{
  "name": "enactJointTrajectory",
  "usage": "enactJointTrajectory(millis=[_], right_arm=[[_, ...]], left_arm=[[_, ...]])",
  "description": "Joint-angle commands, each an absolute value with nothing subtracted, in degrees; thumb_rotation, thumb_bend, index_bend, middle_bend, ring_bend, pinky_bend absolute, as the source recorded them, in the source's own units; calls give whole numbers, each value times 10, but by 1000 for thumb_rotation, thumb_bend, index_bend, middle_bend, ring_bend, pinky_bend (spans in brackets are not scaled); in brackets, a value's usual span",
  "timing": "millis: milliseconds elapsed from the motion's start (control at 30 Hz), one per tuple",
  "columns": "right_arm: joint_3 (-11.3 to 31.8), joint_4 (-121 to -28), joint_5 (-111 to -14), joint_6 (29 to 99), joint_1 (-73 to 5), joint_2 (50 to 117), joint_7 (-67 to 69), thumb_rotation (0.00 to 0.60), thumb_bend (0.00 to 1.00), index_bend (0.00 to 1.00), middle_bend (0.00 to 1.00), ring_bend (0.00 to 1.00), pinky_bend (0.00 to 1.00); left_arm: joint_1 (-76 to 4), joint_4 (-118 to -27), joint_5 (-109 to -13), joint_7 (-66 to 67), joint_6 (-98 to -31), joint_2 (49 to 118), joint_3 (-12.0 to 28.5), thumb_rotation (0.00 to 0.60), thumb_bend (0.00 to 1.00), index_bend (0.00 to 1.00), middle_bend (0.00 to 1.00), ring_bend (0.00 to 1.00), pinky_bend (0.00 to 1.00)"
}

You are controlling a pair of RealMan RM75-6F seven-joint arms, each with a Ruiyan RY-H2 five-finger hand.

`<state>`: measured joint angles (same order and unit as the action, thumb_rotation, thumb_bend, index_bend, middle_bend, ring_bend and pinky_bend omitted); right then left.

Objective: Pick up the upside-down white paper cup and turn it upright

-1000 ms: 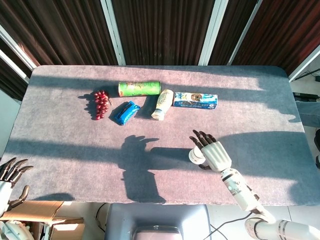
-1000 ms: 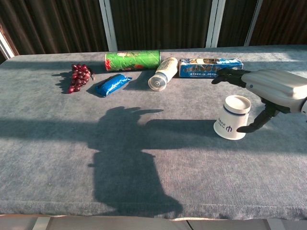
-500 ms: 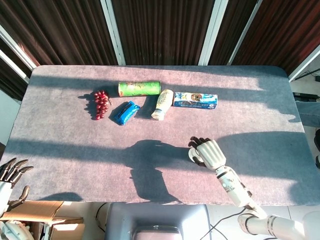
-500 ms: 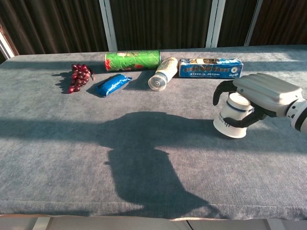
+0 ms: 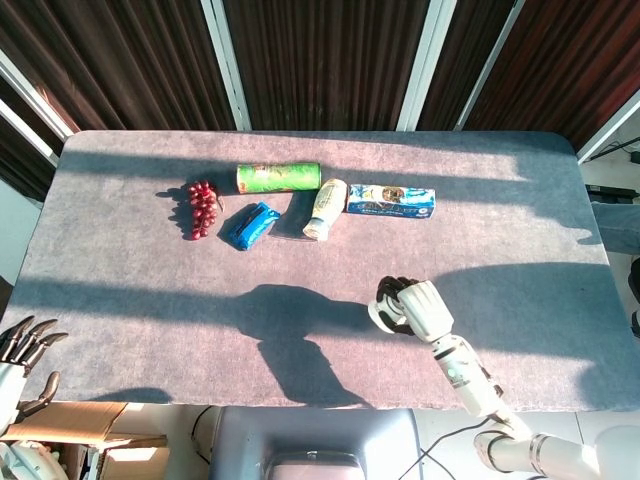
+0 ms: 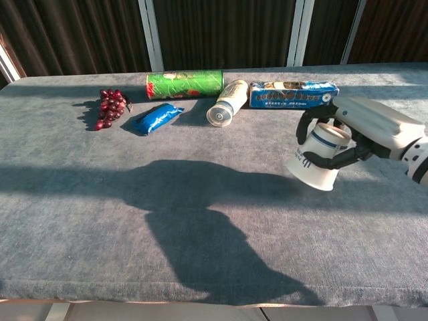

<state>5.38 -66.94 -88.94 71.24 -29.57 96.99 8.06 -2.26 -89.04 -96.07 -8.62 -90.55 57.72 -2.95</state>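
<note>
Right hand wrapped around the white paper cup, fingers clamped over its upper part and thumb curled across the front. Cup tilted, wide mouth facing down and toward the left of the chest view, blue band near the narrow end under the palm. Whether the cup's lower rim touches the table or hangs just above it cannot be told from the chest view. From the head view, same hand near the front edge of the table, right of centre, with only a sliver of the cup showing past the fingers.

Left hand off the table at the lower left corner of the head view, fingers spread and holding nothing.

Further back in a loose row: bunch of red grapes, green tube lying on its side, blue packet, pale bottle lying down, blue box. All well apart from the cup.
</note>
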Motion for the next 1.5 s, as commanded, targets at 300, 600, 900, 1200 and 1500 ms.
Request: enactJointTrajectory(millis=[300, 600, 900, 1200, 1500], right_arm=[[26, -564, -905, 689, -303, 1008, 482, 600, 727, 521, 483, 470, 644], [-3, -564, -920, 667, -305, 972, 438, 600, 665, 410, 265, 173, 326], [-4, -619, -921, 670, -304, 925, 337, 600, 602, 301, 116, 10, 135], [13, -697, -887, 607, -328, 879, 191, 600, 376, 264, 114, 7, 125], [47, -731, -821, 554, -353, 890, 47, 600, 184, 257, 136, 28, 159]], left_arm=[[-23, -890, -958, -88, -905, 577, -29, 600, 483, 253, 131, 38, 137], [-23, -890, -962, -87, -905, 577, -30, 600, 482, 252, 130, 38, 137], [-23, -891, -962, -85, -905, 577, -31, 600, 482, 252, 131, 38, 137], [-23, -892, -963, -83, -904, 577, -31, 600, 482, 252, 131, 38, 137], [-24, -892, -962, -81, -901, 577, -31, 600, 483, 252, 132, 37, 136]])
